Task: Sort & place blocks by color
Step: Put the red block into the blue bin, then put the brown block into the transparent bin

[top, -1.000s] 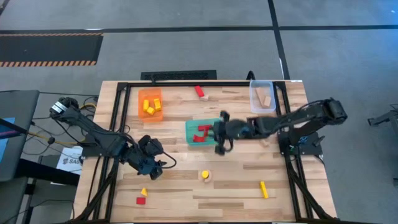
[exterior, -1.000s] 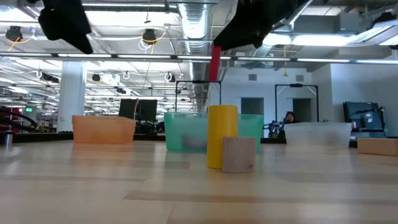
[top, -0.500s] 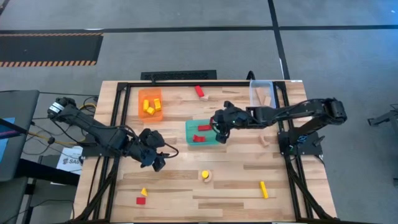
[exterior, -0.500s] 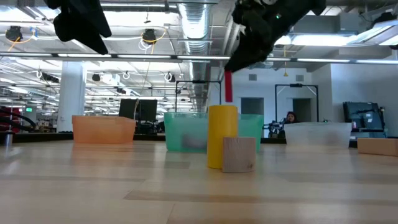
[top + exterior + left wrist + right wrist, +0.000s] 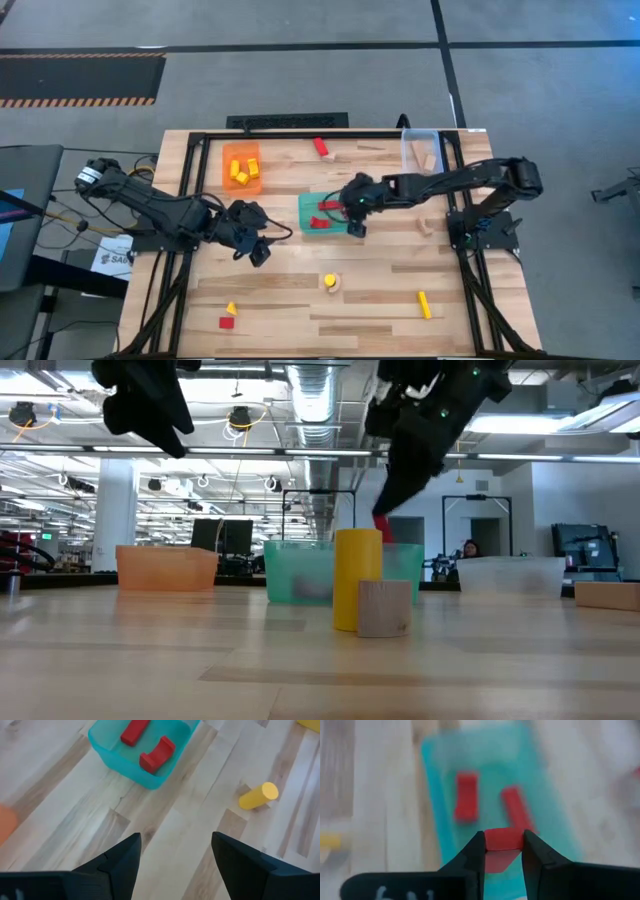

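Above the teal tray (image 5: 322,212), the right gripper (image 5: 503,851) clamps a red block (image 5: 503,840) between its fingertips, the piece poised over two red blocks (image 5: 467,796) already lying inside the tray. From table height the held block shows only as a red sliver (image 5: 383,527) under the dark arm, its lower end cut off behind the yellow cylinder (image 5: 357,578). The left gripper (image 5: 175,855) hangs over bare wood just beside the tray's left end, fingers spread wide and holding nothing. Behind the tray on its left, the orange tray (image 5: 241,167) holds yellow blocks (image 5: 240,172); the clear tray (image 5: 421,153) sits behind it on the right (its contents pale and hard to make out). In front of the teal tray, the yellow cylinder touches a pale wood block (image 5: 384,607). More loose blocks lie scattered around the table.
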Available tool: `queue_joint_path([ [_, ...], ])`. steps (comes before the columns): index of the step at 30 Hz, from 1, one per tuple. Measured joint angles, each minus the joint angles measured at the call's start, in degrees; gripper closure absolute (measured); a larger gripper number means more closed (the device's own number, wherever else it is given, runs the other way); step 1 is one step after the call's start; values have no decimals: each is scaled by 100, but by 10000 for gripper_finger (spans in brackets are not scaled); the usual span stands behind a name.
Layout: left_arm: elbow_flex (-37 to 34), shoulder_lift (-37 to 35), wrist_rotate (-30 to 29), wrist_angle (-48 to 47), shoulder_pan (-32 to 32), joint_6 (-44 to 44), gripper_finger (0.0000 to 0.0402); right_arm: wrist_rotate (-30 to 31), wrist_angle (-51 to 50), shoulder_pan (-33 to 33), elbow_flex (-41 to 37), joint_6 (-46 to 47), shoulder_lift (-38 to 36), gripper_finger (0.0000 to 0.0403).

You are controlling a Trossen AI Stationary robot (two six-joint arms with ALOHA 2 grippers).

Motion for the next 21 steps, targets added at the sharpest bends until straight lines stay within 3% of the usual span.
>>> queue_joint_path([
  [12, 0, 2, 64, -57, 10, 65, 171, -210, -541, -7, 565, 226, 681, 143],
  [21, 0, 0, 106, -209, 10, 178, 171, -105, -1280, -61, 1334, 383, 262, 128],
])
